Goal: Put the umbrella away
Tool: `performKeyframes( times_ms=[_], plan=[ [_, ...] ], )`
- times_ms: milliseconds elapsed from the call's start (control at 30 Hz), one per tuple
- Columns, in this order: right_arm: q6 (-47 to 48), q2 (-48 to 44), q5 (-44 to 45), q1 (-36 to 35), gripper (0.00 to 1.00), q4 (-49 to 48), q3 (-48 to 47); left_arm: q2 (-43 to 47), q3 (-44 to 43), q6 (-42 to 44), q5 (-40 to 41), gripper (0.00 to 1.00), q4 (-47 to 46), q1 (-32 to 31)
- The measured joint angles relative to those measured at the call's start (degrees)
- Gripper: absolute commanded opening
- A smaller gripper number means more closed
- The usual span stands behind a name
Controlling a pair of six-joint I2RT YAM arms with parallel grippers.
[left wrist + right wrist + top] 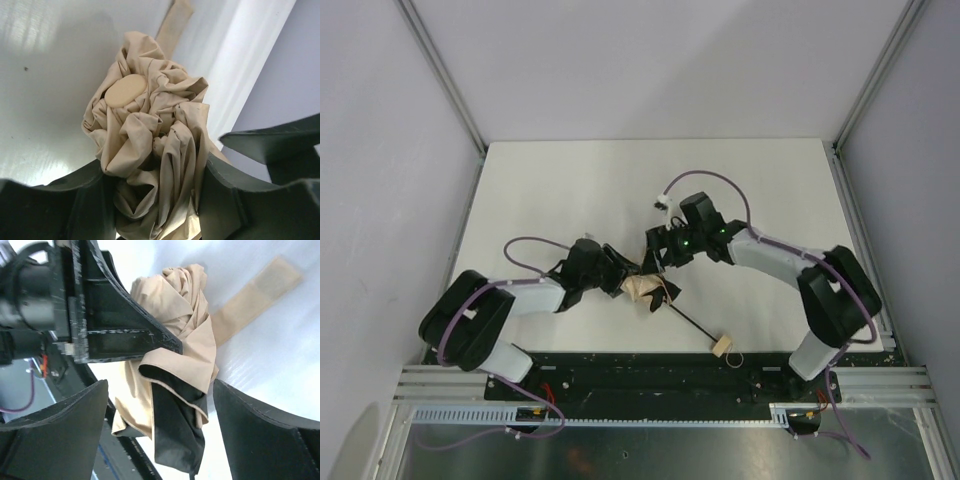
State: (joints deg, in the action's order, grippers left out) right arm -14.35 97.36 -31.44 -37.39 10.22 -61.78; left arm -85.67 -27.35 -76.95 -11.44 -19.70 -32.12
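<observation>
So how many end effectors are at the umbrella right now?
2. The left end effector grips the bunched umbrella from the left; the right end effector stands open around the same bundle from the far right. No others appear hidden.

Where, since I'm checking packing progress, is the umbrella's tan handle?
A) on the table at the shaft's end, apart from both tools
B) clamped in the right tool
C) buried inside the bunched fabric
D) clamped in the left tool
A: the handle lies on the table at the end of the black shaft, apart from the left tool and right tool, which flank the fabric.
</observation>
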Motion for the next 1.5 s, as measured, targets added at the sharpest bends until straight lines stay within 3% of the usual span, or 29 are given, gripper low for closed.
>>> performKeyframes(
  times_ms=[200,500,567,800,1167,1500],
  plan=[
    [-7.26,-11.1,5.2,2.23,0.96,2.08,0.68,5.7,0.04,0.02,-2.27,0.0,1.7,0.81],
    [-17.75,-23.65,7.63,13.75,0.99,-0.33,11.63,15.5,0.07,-0.35,-5.31,0.0,2.69,2.69],
    [-16.31,-24.76,7.65,11.52,0.99,-0.79,12.98,16.46,0.07,-0.83,-5.75,0.0,2.67,2.69],
    [-1.16,-31.47,12.26,-6.14,0.99,-4.13,13.4,16.46,0.07,-1.68,-5.88,0.0,5.86,2.69],
    [12.33,-17.92,19.76,-13.92,0.99,-7.06,10.08,16.46,0.0,-1.49,-5.57,0.0,9.22,2.69],
    [17.55,-8.44,24.2,-19.23,0.95,-7.06,4.98,14.47,-1.33,-1.6,-3.87,0.0,13.75,2.93]
  ],
)
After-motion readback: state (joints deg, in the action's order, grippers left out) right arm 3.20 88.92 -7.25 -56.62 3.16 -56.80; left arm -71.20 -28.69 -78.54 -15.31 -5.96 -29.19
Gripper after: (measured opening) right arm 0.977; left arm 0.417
